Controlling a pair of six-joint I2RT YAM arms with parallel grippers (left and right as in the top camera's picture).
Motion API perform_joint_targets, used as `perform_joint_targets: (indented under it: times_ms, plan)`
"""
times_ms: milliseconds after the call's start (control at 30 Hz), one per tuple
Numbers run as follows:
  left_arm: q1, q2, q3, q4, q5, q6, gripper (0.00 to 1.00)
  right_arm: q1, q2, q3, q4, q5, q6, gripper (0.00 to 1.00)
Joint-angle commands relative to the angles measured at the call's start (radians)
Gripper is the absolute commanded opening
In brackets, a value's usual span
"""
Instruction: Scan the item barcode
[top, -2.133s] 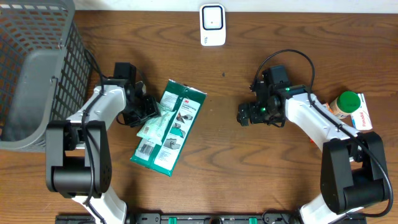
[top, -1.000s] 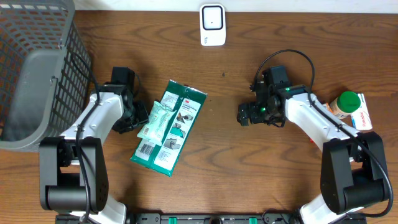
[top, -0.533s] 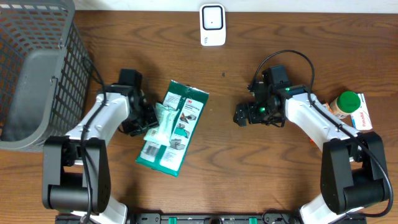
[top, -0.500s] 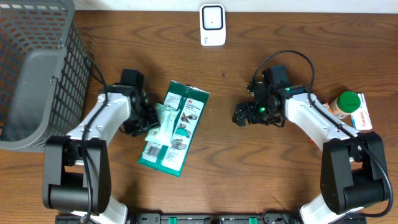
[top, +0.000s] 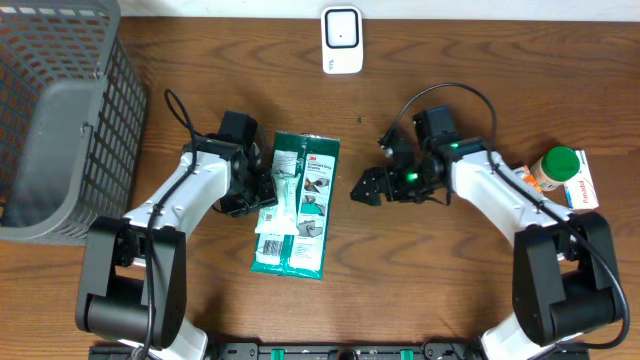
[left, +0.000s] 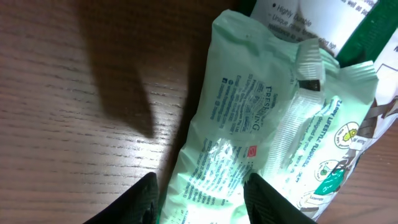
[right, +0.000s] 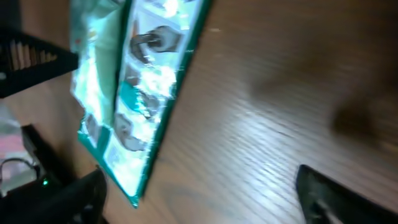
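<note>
One green package (top: 300, 215) flat on counter (top: 420, 290), centre. Left pincer (left: 200, 186) part open at package left edge; right pincer (top: 362, 190) spread, empty, just right of package. One jar (top: 558, 162), one box (top: 584, 190) right. One basket (top: 60, 110) left. One white device (top: 341, 40) far edge.

Package (top: 305, 200) showing dark green border, pale mint pouch (left: 249, 124) (dark blue print), white label (top: 269, 221). Grey lattice basket (top: 60, 120) sitting at left edge of brown woodgrain desk (top: 450, 290).
</note>
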Motion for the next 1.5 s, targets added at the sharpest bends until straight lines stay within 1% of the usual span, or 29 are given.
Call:
perform_joint_targets:
  times_ms: [0,67,167,333,533,667,733,867,1333,1467]
  plan:
    - [-0.002,0.002,-0.010,0.003,0.015,-0.016,0.47,0.064,-0.010,0.016,0.035,-0.047,0.040,0.80]
    - [-0.002,0.002,-0.010,0.005,-0.008,-0.003,0.47,0.104,-0.010,0.016,0.072,-0.047,0.067,0.73]
    - [-0.002,0.002,-0.010,0.007,-0.090,-0.002,0.47,0.167,-0.010,0.016,0.130,-0.021,0.122,0.65]
    - [0.001,0.002,-0.010,0.038,-0.192,-0.001,0.47,0.260,-0.010,0.016,0.223,0.083,0.240,0.60]
    - [0.002,0.002,-0.010,0.051,-0.206,0.008,0.47,0.291,-0.003,0.016,0.321,0.104,0.323,0.58]
    - [0.002,0.002,-0.010,0.054,-0.228,0.021,0.47,0.301,0.034,0.016,0.409,0.104,0.390,0.58]
    - [0.002,0.002,-0.010,0.054,-0.228,0.021,0.43,0.309,0.060,0.016,0.443,0.103,0.403,0.57]
    - [0.002,0.005,-0.010,0.051,-0.228,0.022,0.38,0.330,0.105,0.016,0.459,0.104,0.410,0.57]
    - [0.000,0.006,-0.029,0.052,-0.227,0.021,0.38,0.346,0.173,0.016,0.510,0.122,0.410,0.57]
    - [-0.001,0.006,-0.056,0.076,-0.228,0.021,0.38,0.360,0.183,0.016,0.539,0.122,0.418,0.56]
